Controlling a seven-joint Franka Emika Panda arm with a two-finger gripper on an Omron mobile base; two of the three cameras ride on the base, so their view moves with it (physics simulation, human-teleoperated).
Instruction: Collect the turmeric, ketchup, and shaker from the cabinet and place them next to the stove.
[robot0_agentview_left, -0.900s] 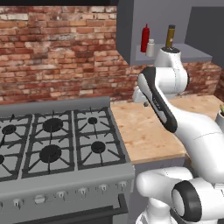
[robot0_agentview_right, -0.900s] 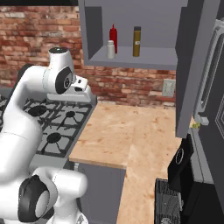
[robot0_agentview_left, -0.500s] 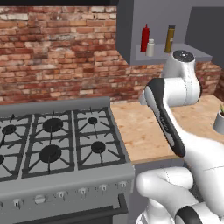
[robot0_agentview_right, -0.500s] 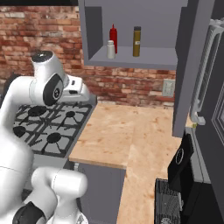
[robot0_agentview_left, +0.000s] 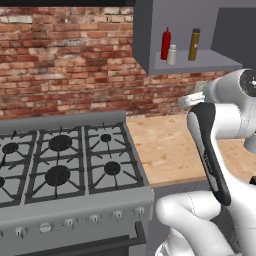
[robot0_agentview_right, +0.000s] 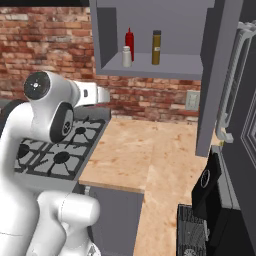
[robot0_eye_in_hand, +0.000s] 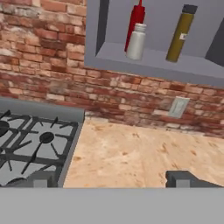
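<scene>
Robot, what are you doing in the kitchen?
The robot is getting ready to fetch things from the cabinet. The ketchup, the shaker and the turmeric all stand on its shelf, untouched. The end effector is open and empty, raised over the wooden counter and pointed toward the shelf. Nothing has been put beside the stove yet.

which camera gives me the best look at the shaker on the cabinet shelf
The hand view: the shaker appears largest there, in front of the ketchup. Both base views show it smaller, beside the ketchup on the shelf.
</scene>
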